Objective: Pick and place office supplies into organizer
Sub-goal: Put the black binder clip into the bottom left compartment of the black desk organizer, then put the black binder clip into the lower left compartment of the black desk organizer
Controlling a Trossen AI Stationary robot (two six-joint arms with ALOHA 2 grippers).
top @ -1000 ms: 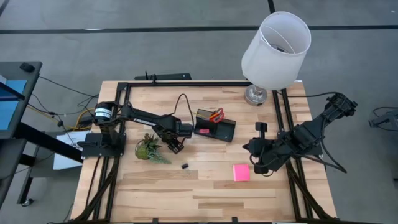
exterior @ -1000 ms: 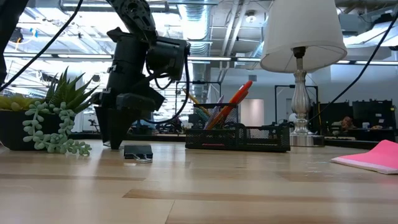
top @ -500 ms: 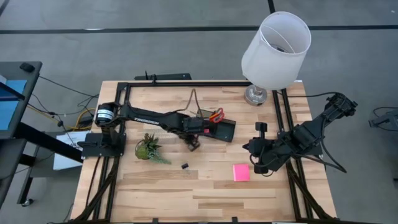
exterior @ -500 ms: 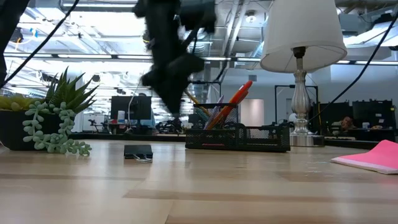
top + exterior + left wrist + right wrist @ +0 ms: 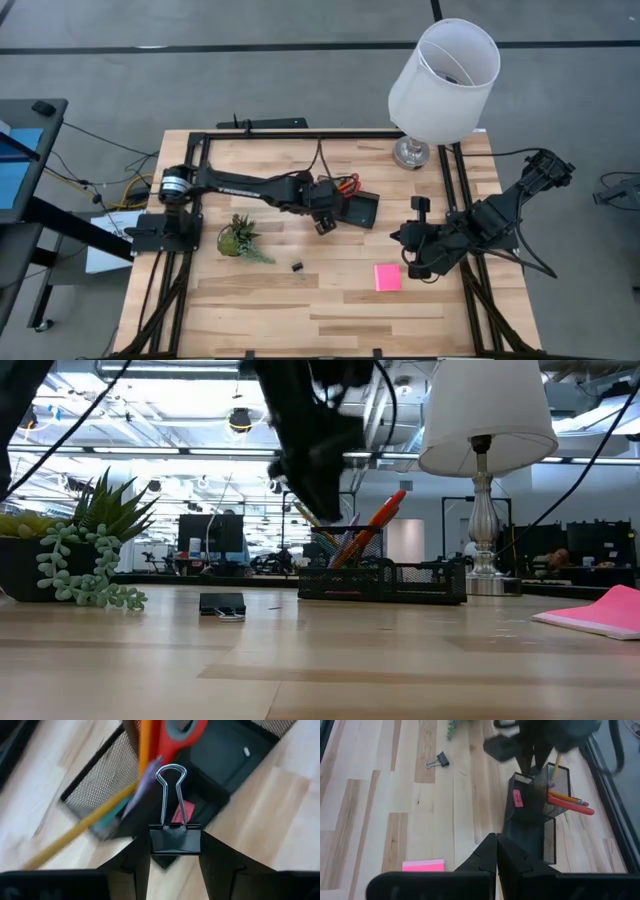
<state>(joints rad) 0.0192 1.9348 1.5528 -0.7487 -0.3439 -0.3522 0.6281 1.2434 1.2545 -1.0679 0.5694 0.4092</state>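
One black clip (image 5: pixel 175 837) was held pinched between the fingers of the left gripper (image 5: pixel 322 222), which was poised over the organizer (image 5: pixel 362 210), at its edge nearest the plant (image 5: pixel 237 238). The carry step appeared to be in hand. A release would be called for next. Pens and the red scissors (image 5: pixel 347 184) were already stood in the organizer's tall box. A second clip (image 5: pixel 297 267) and the pink pad (image 5: pixel 388 277) lay well apart from the organizer, on the table (image 5: pixel 250 310). The right gripper (image 5: pixel 412 238) was parked beside the organizer's far end from the plant, its fingers closed on nothing.
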